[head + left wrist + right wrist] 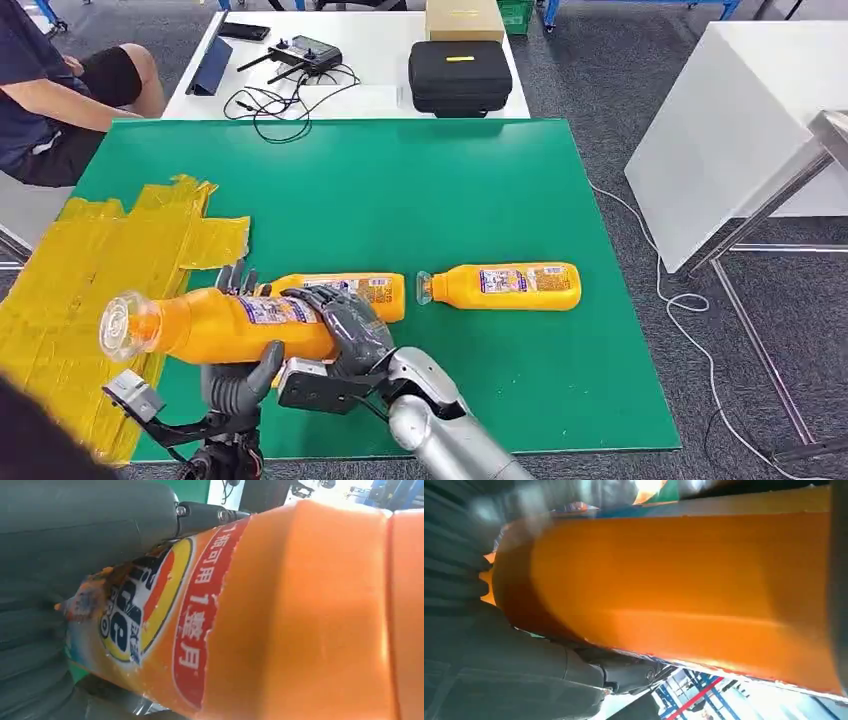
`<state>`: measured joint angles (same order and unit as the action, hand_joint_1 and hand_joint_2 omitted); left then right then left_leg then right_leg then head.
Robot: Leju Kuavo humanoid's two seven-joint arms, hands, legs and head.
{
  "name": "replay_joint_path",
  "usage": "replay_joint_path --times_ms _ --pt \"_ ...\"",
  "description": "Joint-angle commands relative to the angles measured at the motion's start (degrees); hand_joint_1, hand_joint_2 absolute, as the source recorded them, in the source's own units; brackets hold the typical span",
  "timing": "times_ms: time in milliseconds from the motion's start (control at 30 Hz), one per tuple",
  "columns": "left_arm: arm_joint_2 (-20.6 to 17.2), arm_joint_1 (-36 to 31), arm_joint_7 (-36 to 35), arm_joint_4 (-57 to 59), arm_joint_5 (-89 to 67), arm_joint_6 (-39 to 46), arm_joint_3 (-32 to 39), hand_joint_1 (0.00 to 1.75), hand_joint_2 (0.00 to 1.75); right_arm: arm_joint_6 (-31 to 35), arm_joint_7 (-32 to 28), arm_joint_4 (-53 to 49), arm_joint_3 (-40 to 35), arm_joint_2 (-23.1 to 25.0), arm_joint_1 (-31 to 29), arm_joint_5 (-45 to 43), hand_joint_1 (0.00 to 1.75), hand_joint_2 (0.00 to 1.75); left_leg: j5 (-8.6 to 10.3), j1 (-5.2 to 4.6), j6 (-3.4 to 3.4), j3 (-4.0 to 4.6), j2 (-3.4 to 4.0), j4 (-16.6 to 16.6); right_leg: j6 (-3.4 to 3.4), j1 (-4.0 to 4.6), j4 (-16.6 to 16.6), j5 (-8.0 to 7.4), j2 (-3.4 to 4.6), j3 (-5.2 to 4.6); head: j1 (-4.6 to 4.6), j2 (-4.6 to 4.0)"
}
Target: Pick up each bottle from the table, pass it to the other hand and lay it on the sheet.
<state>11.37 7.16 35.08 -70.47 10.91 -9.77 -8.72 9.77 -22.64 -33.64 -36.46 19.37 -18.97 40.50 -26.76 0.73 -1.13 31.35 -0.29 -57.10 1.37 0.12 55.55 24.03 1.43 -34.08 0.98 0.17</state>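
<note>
Workshop floor of grey carpet, with a white desk [390, 95] at the far side carrying a black case [460, 75], a cardboard box [465, 18], a remote controller [305, 52] and loose cables; a seated person [50, 90] at far left, a white table [740, 130] at right. In front, a big green table [450, 200], and on its left edge a crumpled yellow sheet [90, 270], with no bottle lying on it. So, judged from this, task only at the beginning: first hand-over in progress, nothing delivered yet. Held in the air at near left, an orange bottle [220, 325], lying sideways with its clear cap toward the sheet. Both hands on it at once: left hand [240, 385] cupped under the body from below, right hand [345, 325] wrapped over the bottom end. Cannot tell which hand carries the weight. Three more orange bottles flat on the green: second bottle [385, 292] just behind the held one, partly hidden, third bottle [510, 286] just to its right, cap pointing left, and fourth bottle mostly hidden under the held one and the hands. On the label, in the left wrist view, white Chinese characters on a red band, apparently "1瓶可用1整月"; brand logo beside it in blue and yellow, too torn to read.
</note>
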Motion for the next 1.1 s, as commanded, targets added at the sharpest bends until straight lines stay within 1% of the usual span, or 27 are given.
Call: replay_joint_path --times_ms 33,67,100,133,200,233,267,300,333,367,433,467,500,533,600,633,667,700,767,800,833,867,900,933,1000,1033,1100 --pt "-1.4 -1.6 -0.2 2.5 0.6 -1.1 -1.5 1.47 1.75 -0.5 -0.1 2.8 -5.0 0.0 2.9 -0.6 1.75 1.75 -0.08 -0.02 0.01 -0.46 -0.15 0.2 0.02 0.00 -0.1 0.17 -0.30 0.48 -0.02 0.00" --pt "-1.4 -1.6 -0.2 2.5 0.6 -1.1 -1.5 1.47 1.75 -0.5 -0.1 2.8 -5.0 0.0 2.9 -0.6 1.75 1.75 -0.05 -0.01 0.01 -0.26 -0.10 0.1 0.02 0.01 -0.1 0.10 -0.20 0.28 -0.02 0.00" --pt "-1.4 -1.3 -0.1 2.1 0.6 -1.2 -1.3 1.75 1.75 -0.7 -0.1 2.9 -5.1 0.0 2.7 -0.7 1.75 1.75 -0.07 -0.01 0.01 -0.38 -0.12 0.2 0.02 0.01 -0.1 0.14 -0.25 0.38 0.00 0.00" --pt "-1.2 -0.9 0.0 1.8 0.7 -1.4 -0.9 1.75 1.75 -0.6 -0.1 3.1 -5.2 0.0 2.6 -0.7 1.75 1.75 -0.04 -0.01 0.00 -0.24 -0.12 0.1 0.01 0.00 -0.1 0.10 -0.22 0.25 -0.02 0.00" --pt "-1.2 -0.7 0.1 1.6 0.7 -1.5 -0.8 1.75 1.75 -0.8 0.0 3.2 -5.2 0.0 2.6 -0.7 1.75 1.75 -0.09 -0.02 0.01 -0.44 -0.15 0.2 0.02 0.00 -0.1 0.18 -0.31 0.45 -0.02 0.00" --pt "-1.1 -0.4 0.2 1.3 0.8 -1.7 -0.6 1.75 1.75 -0.8 0.0 3.4 -5.3 0.0 2.5 -0.7 1.75 1.75 -0.06 0.00 0.01 -0.29 -0.11 0.1 0.01 0.02 -0.1 0.12 -0.23 0.31 -0.02 0.00" --pt "-1.1 -0.4 0.2 1.3 0.8 -1.7 -0.6 1.75 1.75 -0.8 0.0 3.4 -5.3 0.0 2.5 -0.7 1.75 1.75 -0.11 -0.01 0.02 -0.44 -0.11 0.2 0.02 0.01 -0.1 0.18 -0.27 0.45 -0.02 0.00" --pt "-1.1 -0.1 0.3 1.1 0.8 -1.9 -0.4 1.75 1.75 -0.9 0.0 3.6 -5.4 0.0 2.5 -0.7 1.75 1.75 -0.07 -0.01 0.01 -0.30 -0.10 0.1 0.01 0.00 -0.1 0.13 -0.23 0.32 -0.02 0.00" --pt "-1.1 -0.1 0.3 1.1 0.8 -1.9 -0.4 1.75 1.75 -0.9 0.0 3.6 -5.4 0.0 2.5 -0.7 1.75 1.75 -0.10 -0.02 0.01 -0.43 -0.13 0.2 0.02 0.00 -0.1 0.18 -0.28 0.44 -0.02 0.00" --pt "-1.1 -0.1 0.3 1.1 0.8 -1.9 -0.4 1.75 1.75 -0.9 0.0 3.6 -5.4 0.0 2.5 -0.7 1.75 1.75 -0.06 0.00 0.01 -0.26 -0.08 0.1 0.01 0.01 -0.1 0.11 -0.19 0.28 -0.02 0.00" --pt "-0.7 0.1 0.4 0.7 0.8 -2.3 0.3 1.75 1.75 -0.9 -0.2 4.2 -5.5 0.2 2.3 -0.7 1.75 1.75 -0.11 -0.02 0.02 -0.46 -0.13 0.2 0.01 0.00 -0.1 0.19 -0.29 0.47 -0.02 0.00" --pt "-0.6 0.3 0.5 0.5 0.7 -2.4 0.7 1.75 1.75 -0.9 -0.3 4.5 -5.6 0.2 2.2 -0.8 1.75 1.75 -0.06 -0.01 0.01 -0.27 -0.13 0.1 0.01 0.01 -0.1 0.13 -0.25 0.30 -0.02 0.00" --pt "-0.4 0.4 0.6 0.2 0.6 -2.8 1.1 1.75 1.75 -0.8 -0.4 4.8 -5.6 0.2 2.1 -0.9 1.75 1.75 -0.10 0.00 0.02 -0.37 -0.13 0.2 0.01 0.01 -0.1 0.17 -0.27 0.39 -0.02 0.00" --pt "-0.4 0.5 0.6 0.1 0.6 -2.8 1.3 1.75 1.75 -0.8 -0.4 4.9 -5.6 0.2 2.1 -1.0 1.75 1.75 -0.04 0.00 0.01 -0.17 -0.08 0.1 0.01 0.01 -0.1 0.08 -0.16 0.19 -0.02 0.00" --pt "-0.4 0.8 0.6 -0.3 0.6 -2.9 1.5 1.75 1.75 -0.7 -0.3 5.0 -5.5 0.2 2.0 -1.0 1.75 1.75 -0.11 0.00 0.02 -0.42 -0.10 0.2 0.01 0.02 -0.1 0.18 -0.26 0.44 -0.02 0.00" --pt "-0.3 1.0 0.8 -0.7 0.5 -3.0 2.1 1.75 1.75 -0.2 -0.6 5.2 -5.4 0.2 1.8 -1.1 1.75 1.75 -0.06 -0.01 0.01 -0.25 -0.11 0.1 0.01 0.01 -0.1 0.12 -0.22 0.28 -0.02 0.00" --pt "-0.3 1.2 1.0 -1.1 0.2 -2.9 2.6 1.75 1.75 0.8 -1.2 4.8 -5.2 0.0 1.8 -1.1 0.79 1.75 -0.08 -0.01 0.01 -0.35 -0.12 0.2 0.01 0.00 -0.1 0.16 -0.26 0.37 -0.02 0.00" --pt "-0.3 1.3 1.3 -1.6 -0.6 -2.2 3.1 1.75 1.75 0.6 -1.5 4.8 -4.6 -0.1 1.7 -1.8 0.00 0.00 -0.04 0.01 0.01 -0.17 -0.08 0.1 0.01 0.02 -0.1 0.08 -0.17 0.20 -0.02 0.00" --pt "-0.7 1.7 2.2 -3.2 -3.6 1.4 5.4 1.75 1.75 1.0 -1.7 3.6 -3.6 -0.9 1.3 -2.5 0.00 0.00 -0.11 0.00 0.01 -0.37 -0.07 0.1 0.02 0.02 -0.1 0.16 -0.23 0.39 -0.02 0.00" --pt "-0.8 2.0 2.0 -4.0 -5.5 3.6 6.5 1.75 1.75 1.0 -2.0 2.6 -3.2 -1.3 1.6 -2.8 0.00 0.00 -0.04 0.01 0.00 -0.13 -0.05 0.1 0.01 0.02 -0.1 0.06 -0.14 0.16 -0.04 0.00" --pt "-0.2 2.3 -0.5 -5.6 -15.6 16.1 9.6 1.75 1.75 1.2 -2.2 -0.1 -2.0 -2.2 2.5 -3.5 0.00 0.00 -0.08 -0.01 0.01 -0.31 -0.08 0.1 0.02 0.01 -0.1 0.13 -0.21 0.34 -0.02 0.00" --pt "-0.2 2.5 -2.6 -7.2 -20.0 19.3 10.8 1.75 1.75 0.6 -2.1 -1.9 -1.4 -2.9 3.0 -3.6 0.00 0.00 -0.04 0.03 0.01 -0.12 -0.04 0.1 0.01 0.03 -0.1 0.06 -0.13 0.16 -0.02 0.00" --pt "-0.3 2.5 -4.0 -8.0 -24.6 22.0 12.3 1.75 1.75 0.3 -1.9 -3.0 -0.8 -3.2 3.3 -3.8 0.00 0.00 -0.07 0.03 0.01 -0.21 -0.08 0.1 0.02 0.04 -0.1 0.10 -0.20 0.26 -0.04 0.00" --pt "0.5 2.5 -4.3 -9.6 -26.8 24.6 15.5 1.75 1.75 -0.2 -1.9 -4.7 0.2 -3.7 3.7 -4.2 0.00 0.00 -0.12 0.03 0.01 -0.37 -0.07 0.1 0.02 0.04 -0.1 0.16 -0.23 0.40 -0.02 0.00" --pt "0.8 2.5 -3.5 -11.2 -32.4 29.0 19.9 1.75 1.75 -1.0 -2.0 -6.3 1.5 -4.1 4.2 -4.5 0.00 0.00 -0.08 0.04 0.02 -0.28 -0.09 0.1 0.01 0.05 -0.1 0.12 -0.23 0.32 -0.02 0.00" --pt "0.7 2.5 -3.0 -11.7 -34.8 32.3 21.5 1.75 1.75 -0.9 -2.2 -6.4 1.9 -4.2 4.5 -4.9 0.00 0.00 -0.07 0.04 0.02 -0.14 0.01 0.0 0.01 0.05 0.0 0.07 -0.10 0.15 0.00 0.00" --pt "0.5 2.4 -2.2 -12.2 -38.1 35.3 24.2 1.75 1.75 -1.2 -2.9 -6.4 2.4 -4.2 4.9 -5.0 0.00 0.00 -0.12 0.01 0.02 -0.21 0.03 0.1 0.01 0.02 0.0 0.13 -0.12 0.22 -0.02 0.00"
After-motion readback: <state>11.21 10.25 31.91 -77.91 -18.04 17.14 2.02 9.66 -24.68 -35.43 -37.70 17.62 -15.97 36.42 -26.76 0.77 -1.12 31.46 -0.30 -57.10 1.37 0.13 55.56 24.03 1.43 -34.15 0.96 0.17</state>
